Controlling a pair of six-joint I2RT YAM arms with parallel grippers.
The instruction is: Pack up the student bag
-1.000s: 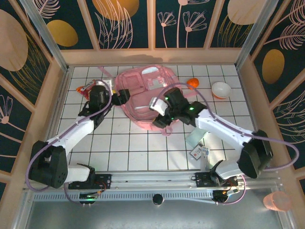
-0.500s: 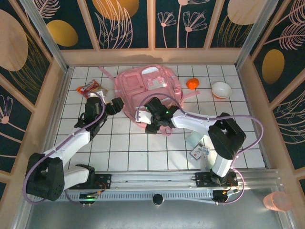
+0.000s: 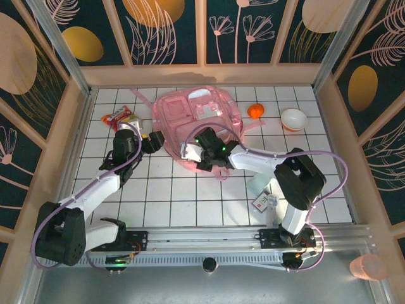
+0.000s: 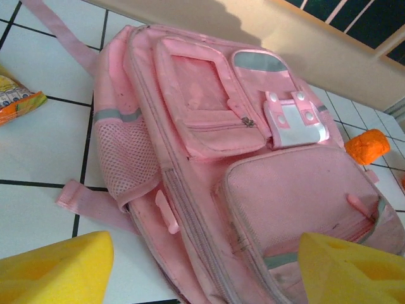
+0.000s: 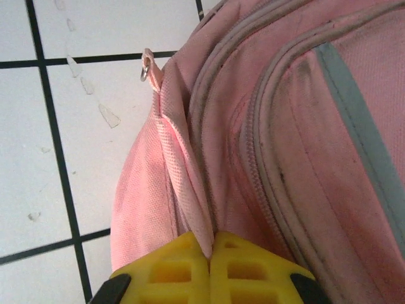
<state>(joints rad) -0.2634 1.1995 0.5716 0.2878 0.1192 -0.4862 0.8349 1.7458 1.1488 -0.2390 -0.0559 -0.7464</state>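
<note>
White square tiles with dark grid lines cover the bench (image 3: pixel 158 190). Light wooden frames wall it in, holding dark blue panels (image 3: pixel 171 31) with gold ovals and pale line-drawn plants. A metal rail (image 3: pixel 209 237) runs along the near edge.

At the far left lies a crinkled orange-and-red snack packet (image 3: pixel 118 116). Just right of it, the left end effector (image 3: pixel 155 140) hangs with its yellow fingers (image 4: pixel 54 266) spread wide and nothing between them, close to the left side of the large soft pink fabric student bag (image 3: pixel 199 114).

The student bag lies flat at the far middle of the bench, its zipped pockets facing up and its straps trailing onto the tiles.

At its near edge, the right end effector (image 3: pixel 188 153) is clamped on a fold of the pink fabric, with the yellow pads (image 5: pixel 183 256) pressed together around it.

Right of the bag sits a small crumpled orange lump (image 3: pixel 255 111), and further right a round white bowl (image 3: pixel 293 118). Nearer, beside the right arm, lie a flat pale green piece (image 3: pixel 258 185) and a small white card (image 3: pixel 263 201).
</note>
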